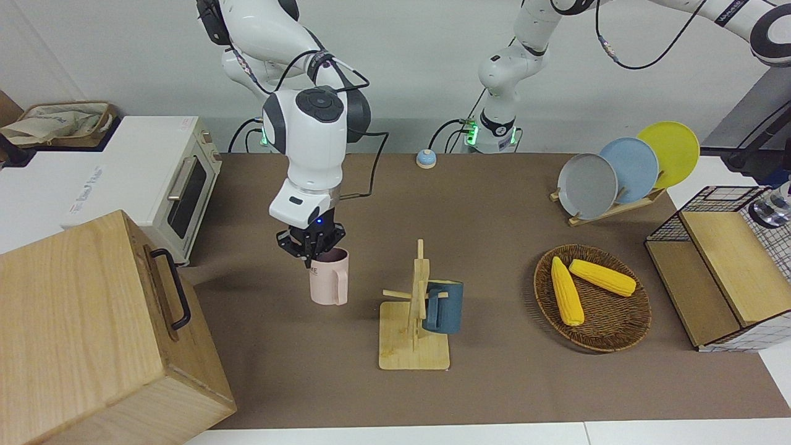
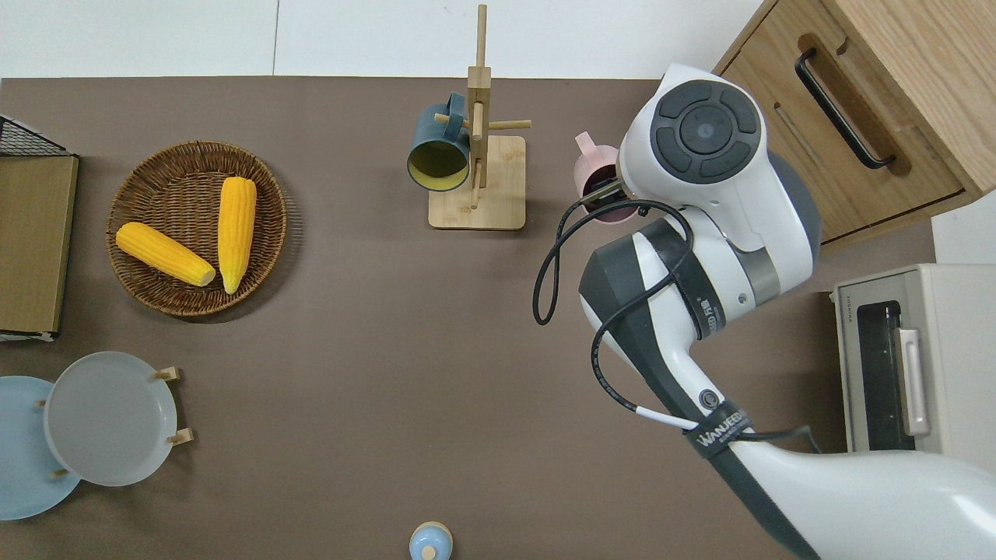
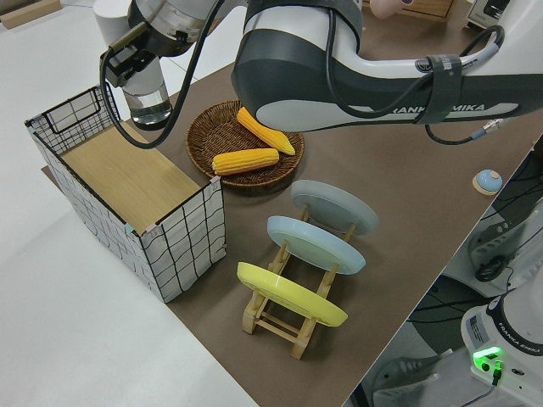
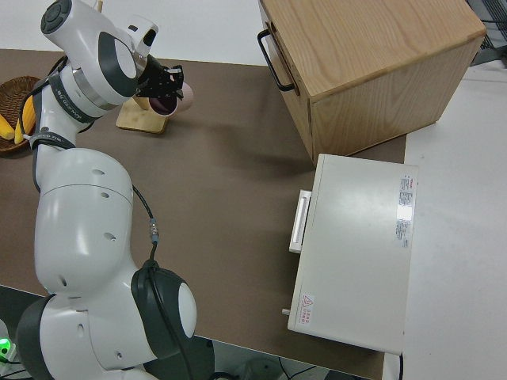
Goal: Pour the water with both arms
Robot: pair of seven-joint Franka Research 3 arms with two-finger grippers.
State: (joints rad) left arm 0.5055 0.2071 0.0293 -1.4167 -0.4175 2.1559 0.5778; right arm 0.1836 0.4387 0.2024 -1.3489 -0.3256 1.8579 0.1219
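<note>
Gripping now: my right gripper (image 1: pixel 312 246) is clamped on the rim of the pale pink plastic mug (image 1: pixel 329 276), above the brown desk (image 1: pixel 494 383) beside the wooden mug rack (image 1: pixel 415 315).
Left gripper (image 3: pixel 129 61): holding a white bottle with a clear end (image 3: pixel 149 99) over the wire-sided wooden crate (image 3: pixel 127 182).
Next: I judge setting the pink mug down near the mug rack.

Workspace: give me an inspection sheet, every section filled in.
Surface: brown table mat, no spills seen.
Job's things: pink mug beside the wooden rack; white bottle with a clear end held in the air.
Clutter: blue mug hung on the rack; wicker basket with two corn cobs; three plates on a stand; small bell.
Grippers: right claw at the pink mug's rim; left claw holds the bottle over the wire crate.
Cables: black cable loops off the right arm.
Surroundings: toaster oven, wooden box.
</note>
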